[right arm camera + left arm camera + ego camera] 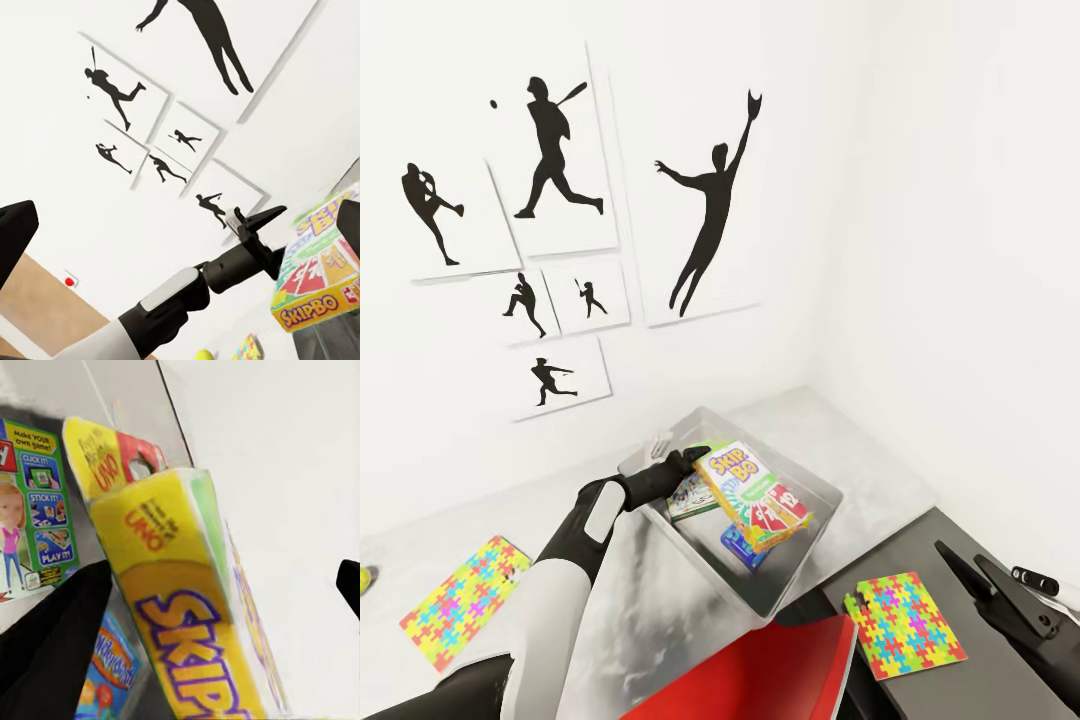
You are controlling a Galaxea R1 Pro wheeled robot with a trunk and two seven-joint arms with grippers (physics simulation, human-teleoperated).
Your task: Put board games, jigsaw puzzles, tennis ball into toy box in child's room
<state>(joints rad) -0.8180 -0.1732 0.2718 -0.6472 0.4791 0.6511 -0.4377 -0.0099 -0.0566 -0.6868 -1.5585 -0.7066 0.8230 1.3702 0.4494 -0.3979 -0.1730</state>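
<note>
A: From my seat the bin (800, 545) looks like smooth grey plastic with a soft sheen. The Skip-Bo box (752, 495) reads as glossy printed card.

B: And the table?

A: I'd call the tabletop (840, 440) light grey and matt, a bit mottled. The lower section (980, 690) is darker and flat-looking. Puzzles (905, 624) look like thin printed card, no shine.

B: Arm?

A: My left arm (575, 560) shows matt black joints and a smooth white shell. The red chair (780, 680) looks like slick plastic. Walls are plain matt white.

Grey table (880, 470) carries toy box (800, 575), two jigsaw puzzles (460, 600), tennis ball (364, 578).
</note>
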